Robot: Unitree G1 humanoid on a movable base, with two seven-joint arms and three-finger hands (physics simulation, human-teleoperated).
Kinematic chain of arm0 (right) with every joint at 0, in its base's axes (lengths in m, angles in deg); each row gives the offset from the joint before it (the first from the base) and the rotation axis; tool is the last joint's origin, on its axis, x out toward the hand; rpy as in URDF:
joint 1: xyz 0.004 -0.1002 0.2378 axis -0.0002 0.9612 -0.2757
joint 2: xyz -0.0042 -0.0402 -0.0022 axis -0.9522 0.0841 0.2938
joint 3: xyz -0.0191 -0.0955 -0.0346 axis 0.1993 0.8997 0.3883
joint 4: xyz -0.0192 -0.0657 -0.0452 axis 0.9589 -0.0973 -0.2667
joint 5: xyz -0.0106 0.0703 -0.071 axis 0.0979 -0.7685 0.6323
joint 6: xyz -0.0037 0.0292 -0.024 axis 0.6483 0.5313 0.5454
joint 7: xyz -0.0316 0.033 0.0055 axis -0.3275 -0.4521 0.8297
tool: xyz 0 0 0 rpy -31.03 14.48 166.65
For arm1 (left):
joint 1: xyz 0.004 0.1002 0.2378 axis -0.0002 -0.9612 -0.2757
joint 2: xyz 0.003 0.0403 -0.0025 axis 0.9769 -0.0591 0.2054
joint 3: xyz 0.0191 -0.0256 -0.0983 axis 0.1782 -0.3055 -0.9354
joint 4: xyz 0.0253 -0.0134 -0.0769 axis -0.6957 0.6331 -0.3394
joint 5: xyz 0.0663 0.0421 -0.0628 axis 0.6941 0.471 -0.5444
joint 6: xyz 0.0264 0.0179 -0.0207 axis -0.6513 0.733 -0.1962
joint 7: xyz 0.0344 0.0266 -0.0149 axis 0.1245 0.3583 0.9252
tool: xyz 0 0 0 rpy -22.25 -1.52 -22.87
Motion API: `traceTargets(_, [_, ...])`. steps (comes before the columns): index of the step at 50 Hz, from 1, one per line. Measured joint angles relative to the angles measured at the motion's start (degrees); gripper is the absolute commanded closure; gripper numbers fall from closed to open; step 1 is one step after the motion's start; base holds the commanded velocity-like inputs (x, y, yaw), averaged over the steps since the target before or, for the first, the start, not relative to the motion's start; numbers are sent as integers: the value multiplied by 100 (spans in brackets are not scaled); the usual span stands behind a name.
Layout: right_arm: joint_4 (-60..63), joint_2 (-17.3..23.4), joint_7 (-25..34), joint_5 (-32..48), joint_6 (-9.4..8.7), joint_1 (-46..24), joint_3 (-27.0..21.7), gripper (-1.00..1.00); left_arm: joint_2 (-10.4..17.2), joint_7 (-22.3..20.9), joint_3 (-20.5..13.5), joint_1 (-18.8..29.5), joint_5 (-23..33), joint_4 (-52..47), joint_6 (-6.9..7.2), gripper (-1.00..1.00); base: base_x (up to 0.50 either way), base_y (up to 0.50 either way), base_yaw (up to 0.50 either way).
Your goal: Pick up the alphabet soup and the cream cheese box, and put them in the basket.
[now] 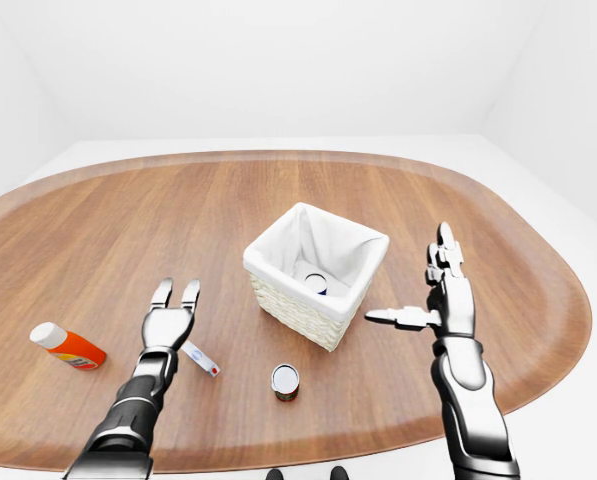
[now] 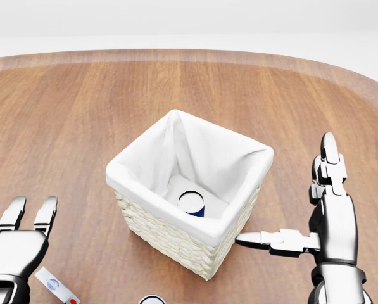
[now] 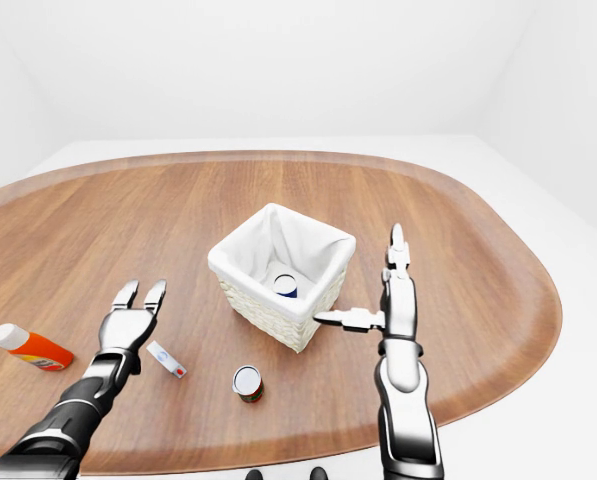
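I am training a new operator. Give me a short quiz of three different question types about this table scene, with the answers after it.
1. True or false: a can already stands inside the basket.
2. Multiple choice: the small flat box on the table lies nearest to
A) the left hand
B) the right hand
C) the orange bottle
3. Fill in: in the left-eye view, a second can stands on the table just ______ the basket.

Key
1. True.
2. A. The box lies just right of the open left hand in that view.
3. Below.
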State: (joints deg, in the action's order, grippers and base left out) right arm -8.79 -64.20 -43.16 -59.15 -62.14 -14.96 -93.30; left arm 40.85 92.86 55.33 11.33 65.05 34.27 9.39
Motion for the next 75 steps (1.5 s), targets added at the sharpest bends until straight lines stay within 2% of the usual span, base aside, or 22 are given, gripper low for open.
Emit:
traceTargets(12, [49,14,7,-235,0,-15,-92,-100,-16,0,287,313,254,724,0,-100,0,0,0])
traceTargets(32, [49,35,14,-442,0,-46,-159,-100,-272,-22,368,674,206,1225,0,-100,0,0,0])
traceTargets(40, [74,37,28,-520,0,-47,-181,-100,-410,-430,362,729,64,1334,0,-100,0,0,0])
traceTargets(49, [120,42,45,-620,0,-52,-215,-100,-516,-1102,365,724,-59,1411,0,-100,0,0,0])
traceTargets(60, [291,38,115,-854,0,-24,-281,-100,-606,-1853,437,670,64,1495,0,-98,0,0,0])
traceTargets(61, [312,37,126,-880,0,-18,-287,-100,-611,-1913,439,669,79,1503,0,-61,0,0,0])
traceTargets(62, [335,35,137,-908,0,-11,-292,-100,-617,-1971,438,670,95,1508,0,-56,0,0,0])
traceTargets(66, [413,30,183,-1006,0,16,-305,-100,-628,-2119,366,703,143,1483,1,35,0,0,0])
traceTargets(67, [429,29,198,-1033,0,23,-309,-100,-628,-2143,345,720,155,1474,1,43,0,0,0])
traceTargets(68, [447,27,213,-1060,0,31,-311,-100,-629,-2168,327,733,169,1466,1,79,0,0,0])
traceTargets(69, [465,26,228,-1086,0,39,-313,-100,-629,-2189,311,742,181,1457,2,98,0,0,0])
traceTargets(75, [557,20,348,-1258,0,88,-321,-100,-625,-2346,250,805,203,1424,0,100,0,0,0])
